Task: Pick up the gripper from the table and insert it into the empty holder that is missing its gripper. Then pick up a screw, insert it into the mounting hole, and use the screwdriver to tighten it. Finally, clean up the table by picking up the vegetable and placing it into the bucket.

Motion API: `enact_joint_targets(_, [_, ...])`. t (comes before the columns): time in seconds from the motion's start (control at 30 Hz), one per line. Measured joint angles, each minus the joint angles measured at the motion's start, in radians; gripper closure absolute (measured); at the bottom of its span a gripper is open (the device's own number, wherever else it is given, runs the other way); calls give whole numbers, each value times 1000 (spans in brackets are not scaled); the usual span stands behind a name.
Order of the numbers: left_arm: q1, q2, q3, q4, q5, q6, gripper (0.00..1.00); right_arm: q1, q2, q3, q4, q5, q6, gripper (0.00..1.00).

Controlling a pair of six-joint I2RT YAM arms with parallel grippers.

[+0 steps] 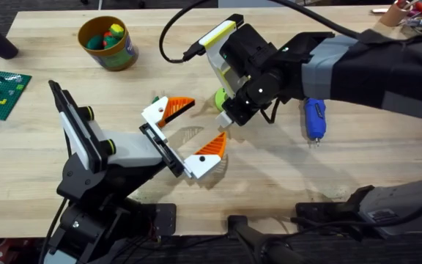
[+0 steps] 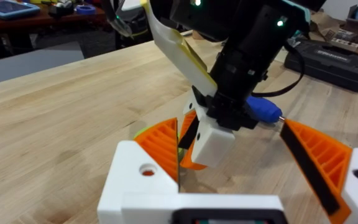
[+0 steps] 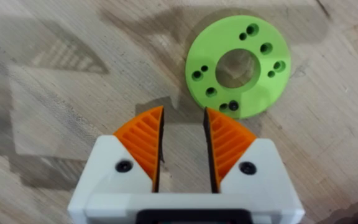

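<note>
Right claw [image 3: 182, 146], narrowly parted and empty, hovers over a green holed plastic disc [image 3: 238, 65]; the white-block, orange-ribbed gripper [image 1: 171, 108] sits on the wide-spread left claw's [image 1: 208, 119] black rail holder [image 1: 163, 147], its mounting hole [image 2: 148, 169] apparently unfilled: recommend a square, upright screw pick.

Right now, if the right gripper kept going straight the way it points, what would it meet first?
Probably the bare table: the right gripper points down at wood, with the green disc just beyond it; depth is unclear.
</note>
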Motion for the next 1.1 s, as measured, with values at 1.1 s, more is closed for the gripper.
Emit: enact_joint_targets(1.1, [0,0,0,0,-1,0,11,-107,0,257,-266,-4,-153,597])
